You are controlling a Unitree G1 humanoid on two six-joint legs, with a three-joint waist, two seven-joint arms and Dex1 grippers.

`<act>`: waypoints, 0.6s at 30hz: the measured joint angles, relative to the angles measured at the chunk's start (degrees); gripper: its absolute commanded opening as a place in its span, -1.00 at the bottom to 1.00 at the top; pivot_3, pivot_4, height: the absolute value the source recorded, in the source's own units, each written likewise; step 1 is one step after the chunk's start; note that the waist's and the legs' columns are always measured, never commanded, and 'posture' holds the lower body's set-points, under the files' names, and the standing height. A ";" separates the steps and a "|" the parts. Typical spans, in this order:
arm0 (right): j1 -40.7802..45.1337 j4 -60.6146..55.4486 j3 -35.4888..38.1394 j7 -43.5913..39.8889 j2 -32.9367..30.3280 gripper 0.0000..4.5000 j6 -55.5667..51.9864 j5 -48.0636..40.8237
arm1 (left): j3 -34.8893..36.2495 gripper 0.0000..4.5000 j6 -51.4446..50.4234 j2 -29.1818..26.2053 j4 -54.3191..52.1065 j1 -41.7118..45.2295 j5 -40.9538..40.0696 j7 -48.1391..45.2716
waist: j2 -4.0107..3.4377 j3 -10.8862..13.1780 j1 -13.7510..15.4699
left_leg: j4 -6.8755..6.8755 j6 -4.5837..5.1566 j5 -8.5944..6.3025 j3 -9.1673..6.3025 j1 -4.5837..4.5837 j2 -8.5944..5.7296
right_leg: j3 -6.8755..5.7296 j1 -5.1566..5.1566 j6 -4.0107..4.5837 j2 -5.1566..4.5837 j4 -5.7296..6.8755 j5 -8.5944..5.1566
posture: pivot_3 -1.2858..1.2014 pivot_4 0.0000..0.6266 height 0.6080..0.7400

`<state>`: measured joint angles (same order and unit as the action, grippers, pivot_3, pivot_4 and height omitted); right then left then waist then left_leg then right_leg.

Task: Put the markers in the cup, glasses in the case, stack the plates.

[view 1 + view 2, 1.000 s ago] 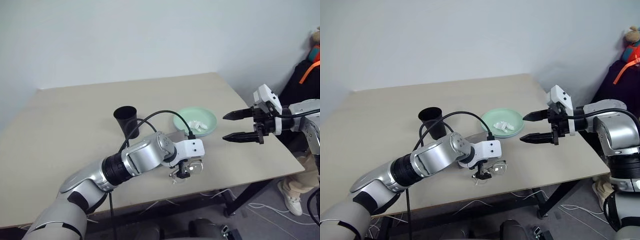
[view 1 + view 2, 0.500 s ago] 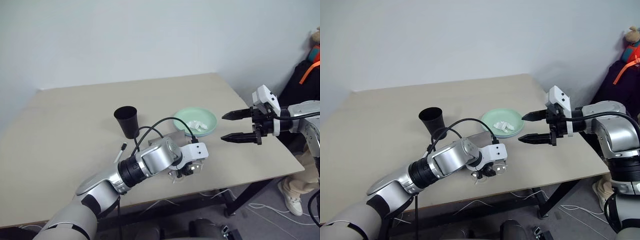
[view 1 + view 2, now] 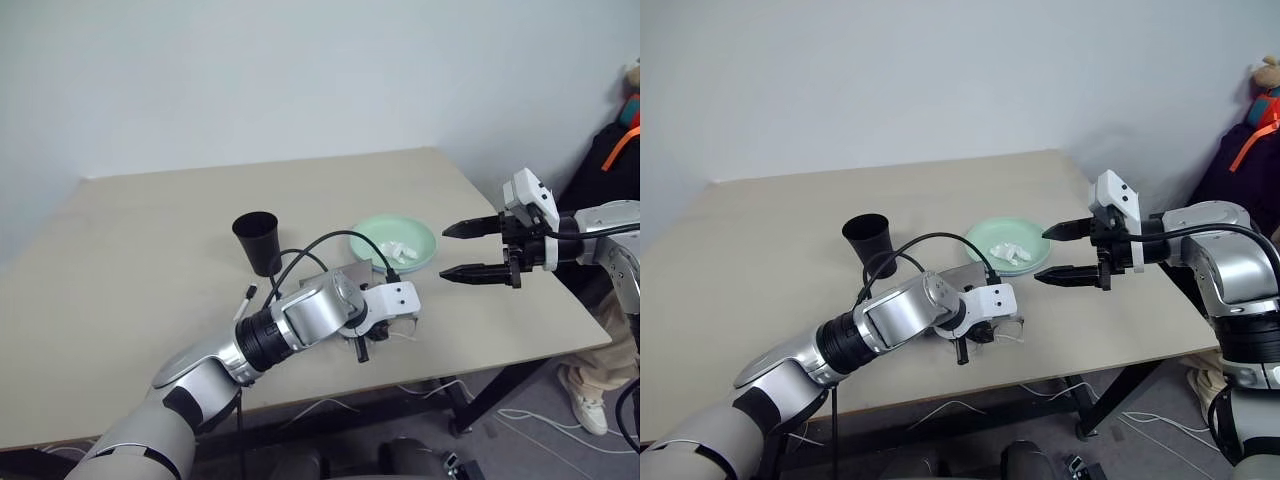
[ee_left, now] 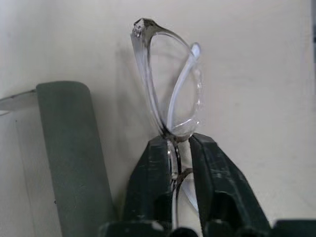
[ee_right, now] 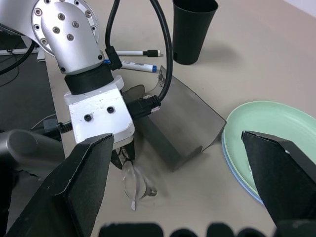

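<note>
My left gripper point(image 4: 177, 140) is shut on the glasses point(image 4: 170, 94), pinching their clear frame just above the table near its front edge. The glasses point(image 5: 136, 185) are held beside the open grey case point(image 5: 182, 123), half hidden behind my left arm in the eye views. Left of the case, the two markers point(image 5: 136, 59) lie side by side. The black cup point(image 3: 257, 240) stands upright behind them. A mint green plate point(image 3: 395, 242) sits on a light blue one point(image 5: 232, 158), right of the case. My right gripper point(image 3: 442, 251) hovers open above the table's right side, with nothing in it.
A crumpled white tissue point(image 3: 400, 250) lies in the green plate. A black cable point(image 3: 320, 245) loops over my left wrist. The table's right edge point(image 3: 560, 300) is near my right arm, with a dark bag point(image 3: 605, 165) and a person's shoe point(image 3: 585, 395) beyond it.
My left gripper's fingers have closed from wide open onto the glasses. The right arm has stayed still and open.
</note>
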<state>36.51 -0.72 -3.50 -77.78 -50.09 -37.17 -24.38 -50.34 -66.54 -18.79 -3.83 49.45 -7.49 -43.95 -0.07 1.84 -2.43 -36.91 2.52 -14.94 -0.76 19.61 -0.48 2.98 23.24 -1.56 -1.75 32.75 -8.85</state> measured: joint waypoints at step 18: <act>1.49 0.33 -1.43 0.11 0.36 1.00 0.19 0.10 | 8.72 -1.00 0.97 -0.05 2.39 5.15 -2.42 -3.82 | -0.03 -0.01 -0.19 | 0.16 0.28 -0.04 0.02 0.04 -0.05 | 0.06 0.17 -0.03 0.00 0.06 -0.01 | 0.03 -1.00 0.81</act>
<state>38.00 -0.39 -4.93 -77.66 -49.73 -36.98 -24.28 -41.62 -65.57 -18.84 -1.44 54.60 -9.91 -47.77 -0.10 1.82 -2.62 -36.76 2.80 -14.99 -0.75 19.64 -0.53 3.04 23.41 -1.58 -1.75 32.81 -8.86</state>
